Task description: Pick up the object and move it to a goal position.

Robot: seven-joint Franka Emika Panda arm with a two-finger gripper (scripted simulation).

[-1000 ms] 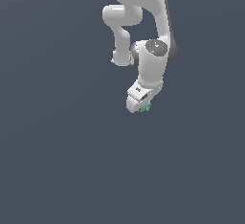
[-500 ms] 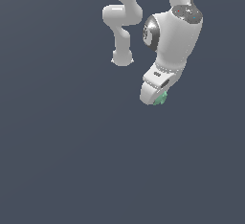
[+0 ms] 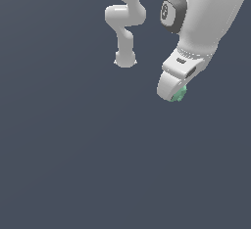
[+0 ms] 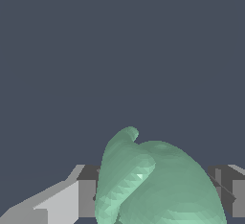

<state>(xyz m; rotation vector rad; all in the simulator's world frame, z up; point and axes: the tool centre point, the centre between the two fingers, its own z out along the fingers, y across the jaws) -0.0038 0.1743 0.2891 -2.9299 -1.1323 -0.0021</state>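
Observation:
The object (image 3: 179, 95) is a small pale teal-green rounded item peeking out under the white hand in the exterior view, mostly hidden by it. In the wrist view the object (image 4: 153, 180) fills the lower middle as a lumpy green shape with a small knob on top. My gripper (image 3: 175, 96) is shut on it, with a grey finger (image 4: 86, 196) on one side and another finger (image 4: 234, 196) on the other. The hand hangs in the air at the exterior view's upper right.
The white arm's base (image 3: 125, 59) stands at the back, in the upper middle of the exterior view. A plain dark blue-grey floor (image 3: 73, 164) spreads all around.
The arm has carried the object toward the exterior view's right and closer to the camera, so the hand now looks larger. The grip on the object has held throughout.

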